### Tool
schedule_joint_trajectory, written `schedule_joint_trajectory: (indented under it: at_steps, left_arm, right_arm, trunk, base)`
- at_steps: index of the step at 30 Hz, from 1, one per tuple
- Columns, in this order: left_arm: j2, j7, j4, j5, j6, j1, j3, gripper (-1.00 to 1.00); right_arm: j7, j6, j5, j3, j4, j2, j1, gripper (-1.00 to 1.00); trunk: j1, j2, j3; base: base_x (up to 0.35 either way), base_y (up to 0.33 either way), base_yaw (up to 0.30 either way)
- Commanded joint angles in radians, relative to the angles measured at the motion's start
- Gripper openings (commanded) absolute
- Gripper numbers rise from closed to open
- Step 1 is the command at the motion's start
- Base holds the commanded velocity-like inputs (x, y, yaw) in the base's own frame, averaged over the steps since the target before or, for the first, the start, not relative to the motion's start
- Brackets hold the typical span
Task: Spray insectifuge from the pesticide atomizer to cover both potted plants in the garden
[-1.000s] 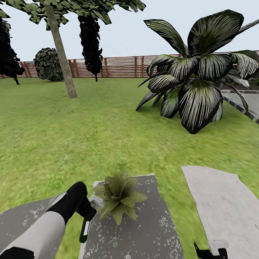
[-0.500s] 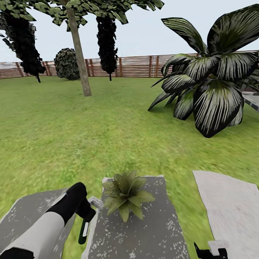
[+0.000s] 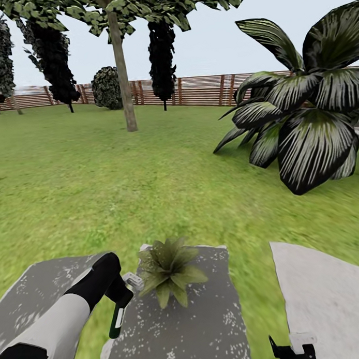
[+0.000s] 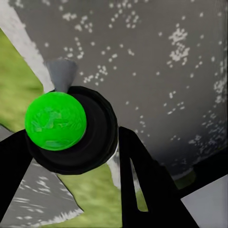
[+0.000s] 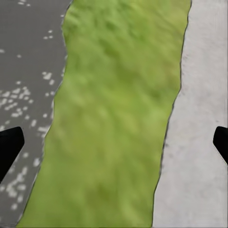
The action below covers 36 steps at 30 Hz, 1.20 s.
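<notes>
While the atomizer [image 3: 118, 313] is gripped by the left pincer [image 3: 120, 295] | nozzle to be kept aimed at the potted plant [image 3: 169, 268] | right pincer [image 5: 114, 142] spread wide, idle.

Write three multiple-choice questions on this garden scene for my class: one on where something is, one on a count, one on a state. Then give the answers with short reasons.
1. Where does the potted plant stand?
A. On the dark grey stepping stone
B. On bare lawn
C. Against the fence

2. How many small potted plants show in the head view?
A. One
B. Two
C. Three

3. What is the state of the left gripper?
A. Open and empty
B. Shut on the pesticide atomizer
C. Resting flat on the grass

Answers:
1. A: the rosette sits on the speckled dark slab, with lawn around it and the wooden fence far behind.
2. A: a single low rosette is there; the huge striped-leaf plant is not potted.
3. B: the left wrist view shows the bottle's green end clamped between the black fingers, nozzle beside the plant.
</notes>
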Motion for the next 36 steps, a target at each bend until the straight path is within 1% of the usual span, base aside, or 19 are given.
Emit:
schedule_joint_trajectory:
  at_steps: [1, 6, 11, 16, 20, 21, 24, 28, 31, 36]
  left_arm:
    - [0.001, -0.01, -0.001, -0.009, 0.003, -0.001, -0.004, -1.0]
    - [0.0, -0.011, -0.001, -0.009, 0.003, -0.001, -0.003, -1.0]
    - [0.003, -0.01, 0.0, -0.009, 0.003, -0.001, -0.003, -1.0]
    - [0.005, -0.008, 0.0, -0.009, 0.002, 0.0, -0.002, -1.0]
    - [0.012, -0.005, 0.001, -0.009, 0.001, 0.009, 0.001, -1.0]
    - [0.016, -0.003, 0.001, -0.009, 0.001, 0.032, 0.003, -1.0]
    - [0.017, 0.012, 0.002, -0.01, 0.0, 0.058, 0.005, -1.0]
    - [0.024, 0.028, 0.0, -0.01, 0.001, 0.066, 0.008, -1.0]
    - [0.027, 0.03, -0.004, -0.008, 0.002, 0.067, 0.009, -1.0]
    - [0.022, 0.03, -0.012, -0.008, 0.002, 0.067, 0.01, -1.0]
  right_arm:
    - [-0.001, -0.002, -0.009, 0.009, 0.0, 0.0, 0.0, 1.0]
    - [-0.001, -0.002, -0.009, 0.009, 0.0, 0.0, 0.0, 1.0]
    - [-0.001, -0.002, -0.009, 0.009, 0.0, 0.0, 0.0, 1.0]
    - [-0.001, -0.004, -0.009, 0.009, 0.002, -0.002, 0.0, 1.0]
    - [-0.001, -0.004, -0.008, 0.009, 0.003, -0.003, 0.0, 1.0]
    - [-0.001, -0.004, -0.009, 0.009, 0.003, -0.003, 0.0, 1.0]
    - [-0.001, -0.004, -0.009, 0.009, 0.003, -0.002, 0.0, 1.0]
    - [-0.001, -0.004, -0.009, 0.009, 0.003, -0.002, 0.0, 1.0]
    - [-0.001, -0.004, -0.009, 0.01, 0.003, -0.001, 0.0, 1.0]
    - [-0.001, -0.004, -0.008, 0.01, 0.003, 0.0, 0.0, 1.0]
  trunk:
    - [0.0, 0.0, -0.001]
    - [0.0, 0.0, -0.001]
    - [0.0, 0.0, -0.001]
    - [0.0, 0.0, -0.001]
    - [0.0, 0.0, -0.001]
    - [0.0, 0.0, -0.001]
    - [0.0, 0.0, -0.001]
    - [0.0, 0.0, -0.001]
    - [0.0, 0.0, -0.001]
    - [0.0, 0.0, -0.001]
  base:
    - [0.093, -0.271, 0.275]
    - [0.062, -0.271, 0.277]
    - [-0.154, -0.228, 0.271]
    - [-0.153, -0.168, 0.056]
    - [-0.013, -0.046, 0.003]
    - [-0.002, -0.005, 0.0]
    - [0.009, -0.002, 0.0]
    - [0.007, 0.0, 0.014]
    - [0.001, 0.0, 0.215]
    - [0.0, 0.0, 0.272]
